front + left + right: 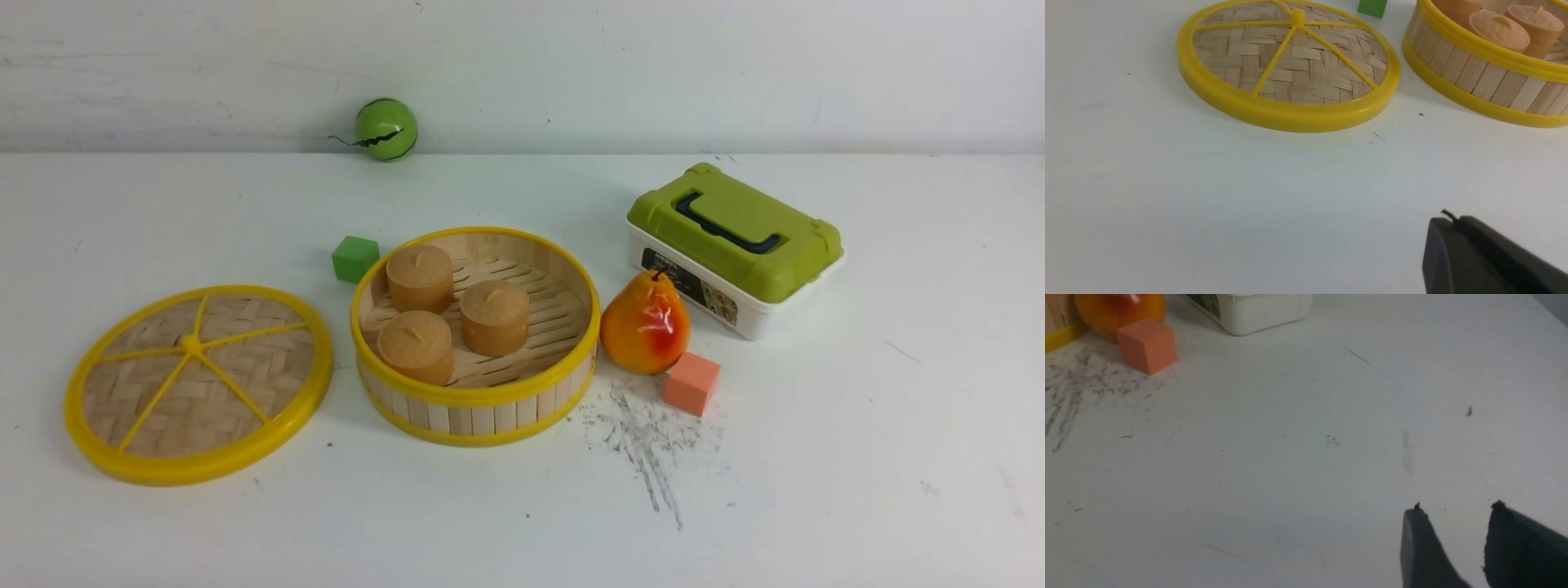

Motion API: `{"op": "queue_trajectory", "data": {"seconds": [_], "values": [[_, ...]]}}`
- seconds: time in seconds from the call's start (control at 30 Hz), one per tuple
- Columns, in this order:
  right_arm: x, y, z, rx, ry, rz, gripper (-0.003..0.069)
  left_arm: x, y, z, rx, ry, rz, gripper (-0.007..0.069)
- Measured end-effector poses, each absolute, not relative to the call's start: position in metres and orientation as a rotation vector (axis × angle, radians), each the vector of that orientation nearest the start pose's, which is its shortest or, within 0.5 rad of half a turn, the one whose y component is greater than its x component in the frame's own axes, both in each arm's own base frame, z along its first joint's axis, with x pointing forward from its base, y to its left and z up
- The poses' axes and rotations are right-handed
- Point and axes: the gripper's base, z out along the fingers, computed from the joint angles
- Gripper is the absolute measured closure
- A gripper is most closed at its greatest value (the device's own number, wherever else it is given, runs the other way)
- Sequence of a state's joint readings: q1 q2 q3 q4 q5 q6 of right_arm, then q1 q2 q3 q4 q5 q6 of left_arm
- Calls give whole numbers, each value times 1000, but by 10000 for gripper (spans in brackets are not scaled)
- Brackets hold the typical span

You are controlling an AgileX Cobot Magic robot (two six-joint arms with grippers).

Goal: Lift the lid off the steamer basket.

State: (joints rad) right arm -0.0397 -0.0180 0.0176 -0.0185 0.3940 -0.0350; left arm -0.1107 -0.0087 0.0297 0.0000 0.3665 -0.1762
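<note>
The lid (198, 383) lies flat on the white table (857, 457) at the lower left of the front view, woven face and yellow spokes up, just beside the basket (476, 336) and not touching it; a strip of bare table shows between the two rims. The basket stands at frame centre, uncovered, with three tan cylinders (449, 310) upright on its slatted floor. A green cube (355, 258) sits against the basket's upper left side; whether they touch cannot be told. To the right of the basket stands a pear (646, 323), upright, close to the basket wall, with an orange cube (692, 383) at its lower right, over a patch of grey scuff marks (645, 441). A white box with a green lid (735, 245) lies at the upper right, behind the pear. A green ball (385, 129) rests at the top, by the back wall. Neither arm appears in the front view. In the left wrist view both dark fingers (1486, 257) of the left gripper show close together at the lower right corner, clear of the lid. In the right wrist view the right gripper (1457, 512) hangs over bare table at the lower right, its two fingers apart with nothing between them.
</note>
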Motion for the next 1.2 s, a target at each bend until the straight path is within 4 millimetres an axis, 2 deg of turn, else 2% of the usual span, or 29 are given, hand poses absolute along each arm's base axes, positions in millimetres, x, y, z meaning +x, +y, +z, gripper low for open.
{"op": "queue_trajectory", "data": {"seconds": [1.2], "values": [[51,-3,173,-7,1878,-70,419,53,-6,170,-62,1878,-197,621]]}}
